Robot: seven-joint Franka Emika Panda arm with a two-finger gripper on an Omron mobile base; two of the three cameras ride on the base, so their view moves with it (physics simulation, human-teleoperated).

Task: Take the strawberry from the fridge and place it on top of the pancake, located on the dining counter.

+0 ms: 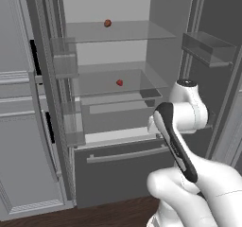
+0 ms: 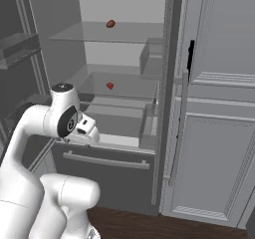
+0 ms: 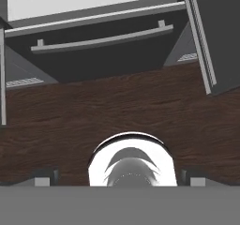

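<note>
- fridge (image 1: 118,169) doors both swung wide, so the shelves are reachable from the front.
- strawberry (image 1: 119,82) sits on the middle glass shelf inside the fridge, one shelf below a duller brown-red lump (image 1: 108,23); nothing touches it.
- gripper (image 3: 120,179) jaws spread wide, empty, pointing down at the dark wood floor (image 3: 117,111) before the fridge's bottom drawer (image 3: 101,39). Likely pre-reach posture.

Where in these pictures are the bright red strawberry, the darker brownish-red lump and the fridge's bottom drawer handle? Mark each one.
strawberry (image 1: 119,82): left base view, middle of the berry on the lower glass shelf.
brownish-red lump (image 1: 108,23): left base view, its centre, on the upper shelf.
drawer handle (image 3: 101,40): hand view, middle of the bar.
</note>
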